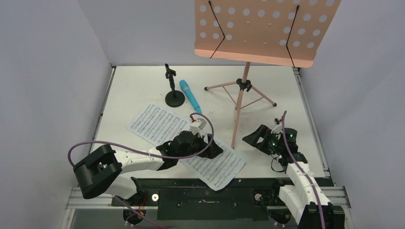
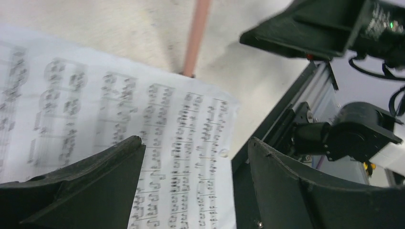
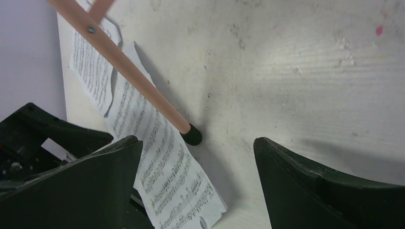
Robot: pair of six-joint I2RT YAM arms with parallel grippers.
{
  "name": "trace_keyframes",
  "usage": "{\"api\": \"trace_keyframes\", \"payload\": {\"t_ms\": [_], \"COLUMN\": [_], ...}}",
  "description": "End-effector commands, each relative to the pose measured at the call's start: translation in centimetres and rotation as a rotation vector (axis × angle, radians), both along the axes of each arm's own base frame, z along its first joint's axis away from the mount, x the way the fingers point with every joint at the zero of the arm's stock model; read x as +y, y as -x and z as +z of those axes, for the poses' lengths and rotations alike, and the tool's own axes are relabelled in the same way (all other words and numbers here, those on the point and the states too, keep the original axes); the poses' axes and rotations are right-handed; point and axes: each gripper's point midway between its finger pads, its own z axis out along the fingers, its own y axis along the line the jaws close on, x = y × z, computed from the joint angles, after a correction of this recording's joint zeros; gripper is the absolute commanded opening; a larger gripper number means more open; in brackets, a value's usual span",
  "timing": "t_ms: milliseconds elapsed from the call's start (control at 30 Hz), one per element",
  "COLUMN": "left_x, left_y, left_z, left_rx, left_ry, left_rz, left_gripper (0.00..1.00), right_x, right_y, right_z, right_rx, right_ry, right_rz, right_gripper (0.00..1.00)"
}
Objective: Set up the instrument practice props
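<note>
The pink perforated music stand (image 1: 265, 28) stands at the back right on tripod legs (image 1: 241, 90). Two white sheet-music pages lie flat on the table, one at the left (image 1: 155, 121) and one (image 1: 224, 167) overhanging the near edge. My left gripper (image 1: 215, 147) hovers open over the nearer page (image 2: 181, 143), holding nothing. My right gripper (image 1: 255, 138) is open low over the table, beside a tripod foot (image 3: 192, 136) and the page's corner (image 3: 172, 181). The blue microphone (image 1: 190, 95) lies next to the small black mic stand (image 1: 174, 98) at the back.
The stand's front leg (image 2: 197, 38) slants down between the two grippers. A black rail (image 1: 200, 191) runs along the table's near edge. White walls close in the left, back and right sides.
</note>
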Motion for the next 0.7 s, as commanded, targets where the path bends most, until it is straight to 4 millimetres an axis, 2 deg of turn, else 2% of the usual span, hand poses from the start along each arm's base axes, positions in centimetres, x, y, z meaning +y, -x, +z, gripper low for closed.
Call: {"api": "trace_keyframes", "payload": {"t_ms": [0,167,267,567,667], "left_x": [2.1,5.2,6.3,6.8,6.8], "left_y": [-1.5,-2.2,-2.5,-2.5,-2.5], "left_z": [-0.1,-2.2,-3.2,-5.0,-5.5], "left_rx": [0.100,0.128,0.135,0.157,0.165], "left_ry": [0.066,0.001,-0.037,-0.079,-0.079], "left_rz": [0.095,0.192,0.227,0.239,0.240], "left_gripper": [0.77,0.77,0.77,0.77,0.76], "right_x": [1.3,2.0,2.5,5.1,6.1], "right_y": [-0.1,1.0,1.6,3.5,3.9], "right_z": [-0.4,-2.2,-3.0,-4.3,-4.2], "right_rx": [-0.015,0.039,0.065,0.113,0.103], "right_ry": [-0.095,-0.138,-0.159,-0.180,-0.189], "right_rz": [0.032,0.043,0.052,0.122,0.166], "right_gripper": [0.90,0.90,0.91,0.99,0.91]}}
